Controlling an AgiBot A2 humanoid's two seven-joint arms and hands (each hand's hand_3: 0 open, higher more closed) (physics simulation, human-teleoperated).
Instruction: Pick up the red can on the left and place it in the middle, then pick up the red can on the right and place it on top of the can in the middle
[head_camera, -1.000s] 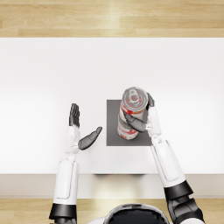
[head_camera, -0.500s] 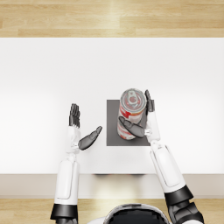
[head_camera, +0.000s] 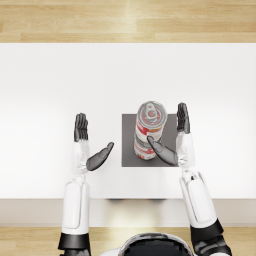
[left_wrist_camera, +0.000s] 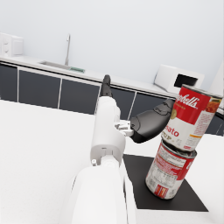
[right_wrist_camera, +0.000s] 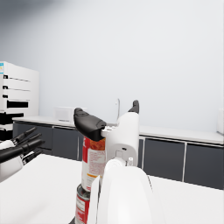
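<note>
Glossy paper-labelled metal cans (left_wrist_camera: 180, 144) on a matt dark mat (head_camera: 129, 150), smooth white table (head_camera: 60, 80), wood-grain floor (head_camera: 125, 20).

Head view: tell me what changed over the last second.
The right hand opened and drew away from the upper red soup can, which now stands free, tilted, on the lower red soup can. The left hand shifted slightly left and forward; the grey square mat and lower can stayed put.

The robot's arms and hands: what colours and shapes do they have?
Both arms are smooth glossy white shells with black bands near the shoulders. The left hand and right hand are dark grey, with slim fingers and thick rounded thumbs. No cables or markings show.
</note>
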